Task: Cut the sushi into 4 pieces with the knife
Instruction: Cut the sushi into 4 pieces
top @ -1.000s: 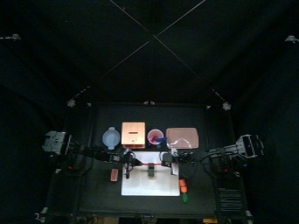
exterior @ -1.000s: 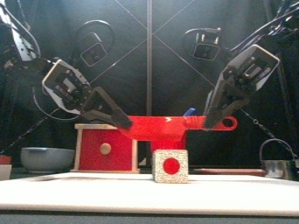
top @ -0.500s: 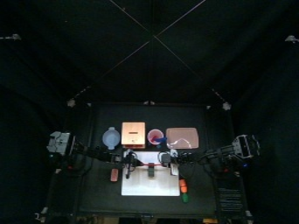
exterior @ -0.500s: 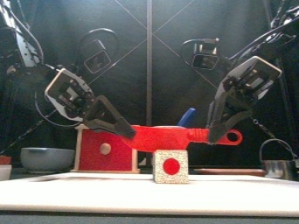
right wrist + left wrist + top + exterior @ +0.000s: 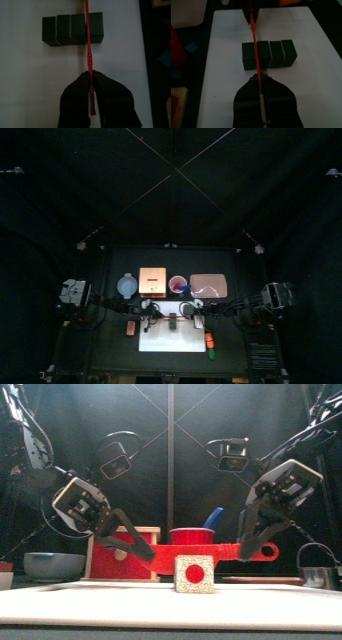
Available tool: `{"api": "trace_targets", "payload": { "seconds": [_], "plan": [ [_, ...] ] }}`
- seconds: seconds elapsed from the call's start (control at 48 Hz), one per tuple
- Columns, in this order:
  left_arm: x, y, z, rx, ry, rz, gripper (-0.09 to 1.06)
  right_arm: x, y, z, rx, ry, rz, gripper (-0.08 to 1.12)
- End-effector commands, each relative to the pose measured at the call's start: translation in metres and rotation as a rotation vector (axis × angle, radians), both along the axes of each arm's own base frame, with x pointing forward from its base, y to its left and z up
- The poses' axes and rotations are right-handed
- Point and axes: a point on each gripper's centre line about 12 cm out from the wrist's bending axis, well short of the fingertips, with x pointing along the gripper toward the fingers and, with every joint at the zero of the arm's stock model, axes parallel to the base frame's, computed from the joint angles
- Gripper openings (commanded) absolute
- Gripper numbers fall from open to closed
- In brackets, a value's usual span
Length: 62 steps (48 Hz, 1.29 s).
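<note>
The sushi roll (image 5: 197, 573) stands on the white cutting board (image 5: 168, 339), its white end with a red centre facing the front. In the wrist views it shows as a row of dark blocks (image 5: 271, 53) (image 5: 70, 30). A red knife (image 5: 214, 556) lies level across the roll, partway down into it, held at both ends. My left gripper (image 5: 130, 547) (image 5: 260, 82) is shut on one end and my right gripper (image 5: 254, 539) (image 5: 91, 80) on the other. The blade (image 5: 87, 40) runs along the seam before the end block.
Behind the board stand a wooden box with a red drawer (image 5: 118, 556), a red cup (image 5: 194, 535) holding a blue knife (image 5: 214, 516), a blue-grey bowl (image 5: 54, 565) at left and a metal cutter (image 5: 317, 570) at right. A pink tray (image 5: 209, 285) lies at the back right.
Both grippers have come down together, bringing the red knife from above the roll down into it.
</note>
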Motion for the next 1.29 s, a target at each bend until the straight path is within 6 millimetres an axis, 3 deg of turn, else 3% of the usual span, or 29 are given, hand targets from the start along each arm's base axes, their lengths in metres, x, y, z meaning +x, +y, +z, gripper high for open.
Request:
{"api": "trace_targets", "payload": {
  "seconds": [0.021,0.292,0.542,0.812,0.917,1.292],
  "plan": [
    [0.011,0.001,0.002,-0.006,-0.009,0.014,0.08,0.011,-0.002,0.005,0.003,-0.029,-0.008,0.16],
    [0.012,0.010,-0.004,-0.006,0.028,0.043,0.08,0.010,-0.017,0.011,-0.004,-0.029,-0.048,0.16],
    [0.014,0.023,0.008,0.012,-0.005,0.050,0.08,0.010,-0.029,0.024,-0.013,-0.057,-0.075,0.16],
    [0.015,0.011,0.069,0.029,-0.172,-0.011,0.08,0.011,-0.009,0.076,-0.014,-0.185,-0.019,0.16],
    [0.013,0.002,0.081,0.033,-0.205,-0.044,0.08,0.007,0.000,0.082,-0.012,-0.202,0.006,0.16],
    [0.009,-0.012,0.055,0.029,-0.113,-0.080,0.07,0.008,0.016,0.076,0.002,-0.186,0.044,0.16]
  ]
}}
